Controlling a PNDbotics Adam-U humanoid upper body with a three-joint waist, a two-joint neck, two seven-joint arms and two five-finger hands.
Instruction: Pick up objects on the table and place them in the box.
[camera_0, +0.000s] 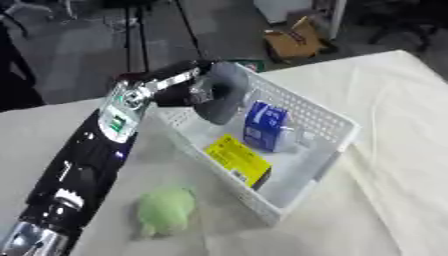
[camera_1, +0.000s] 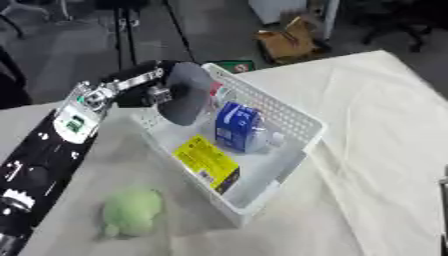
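A white mesh basket (camera_0: 325, 116) stands slantwise on the cloth-covered table. Inside it are a clear bottle with a blue label lying on its side and a flat yellow packet (camera_0: 236, 157). My left arm reaches up from the lower left. Its hand (camera_0: 194, 93) is curled on a grey oblong object (camera_0: 226, 99), held over the basket's far left end. A pale green soft toy (camera_0: 166, 210) lies on the cloth in front of the basket, beside my forearm. Only a dark sliver at the right edge (camera_1: 444, 184) shows of what may be my right hand.
The cream cloth (camera_0: 394, 150) spreads wide to the right of the basket, with folds in it. Beyond the table's far edge a cardboard box (camera_0: 293, 39) and stand legs sit on the grey floor.
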